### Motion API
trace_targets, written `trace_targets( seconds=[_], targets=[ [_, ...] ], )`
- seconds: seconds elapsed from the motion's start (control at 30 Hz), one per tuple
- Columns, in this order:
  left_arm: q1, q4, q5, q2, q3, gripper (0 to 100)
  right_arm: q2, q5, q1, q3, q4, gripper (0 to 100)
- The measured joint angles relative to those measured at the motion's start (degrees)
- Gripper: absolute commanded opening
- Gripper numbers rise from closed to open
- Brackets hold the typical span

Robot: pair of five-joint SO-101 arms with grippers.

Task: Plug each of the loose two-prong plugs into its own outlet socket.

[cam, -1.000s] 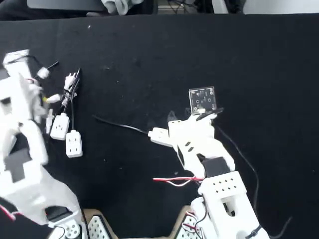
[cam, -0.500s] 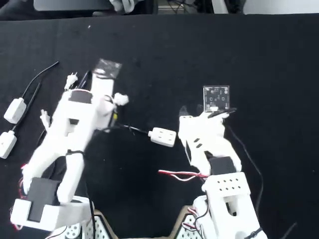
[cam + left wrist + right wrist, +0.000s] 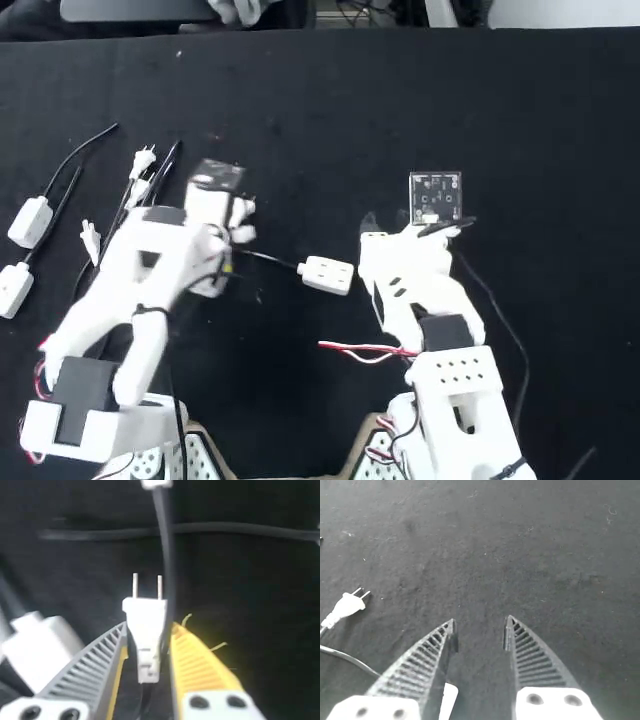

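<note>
Since half a second ago the white left arm [image 3: 150,270] has drawn back a little toward 6 o'clock. The white right arm [image 3: 420,290] and the small white rectangular outlet socket block [image 3: 327,273] have stayed in place.

In the high view this block lies between the two arms, just off the centre of the black table [image 3: 520,110] toward 6 o'clock. Its thin black cable [image 3: 268,260] runs toward 9 o'clock under the left arm. Two more white socket blocks [image 3: 28,220] rest at the 9 o'clock edge.

In the left wrist view the left gripper [image 3: 149,626] is opening around a white plastic two-prong plug [image 3: 144,615]. The grey finger [image 3: 95,665] and the yellow finger [image 3: 200,660] stand apart at its flanks, and both prongs stick out free ahead.

In the right wrist view the right gripper [image 3: 479,630] is released, with its jaws apart over bare table. A loose white plug [image 3: 347,605] lies off to one side (which plug it is, I cannot say).

I judge that the step in hand is to set the plug down on the table. To plug it in well later, the prongs should first be turned square to the slots. The push should then go slowly and straight. The light block will probably slide, so the free gripper should brace it first.
</note>
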Motion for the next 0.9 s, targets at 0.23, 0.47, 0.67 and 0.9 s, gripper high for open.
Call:
trace_targets(
  seconds=[0.23,0.47,0.67,0.9],
  targets=[
    [-15.4,-5.7,-13.5,0.5,2.5,15,0.0,0.0,0.0,0.0,0.0,14.5],
    [-24.2,-8.2,-17.4,0.6,2.3,15,0.0,0.0,0.0,0.0,0.0,14.5],
    [-33.0,-8.3,-17.7,0.7,-3.3,15,0.0,0.0,0.0,0.0,0.0,14.5],
    [-35.1,-0.4,-17.1,0.7,-9.4,15,0.0,0.0,-2.5,0.0,0.0,14.5]
  ],
)
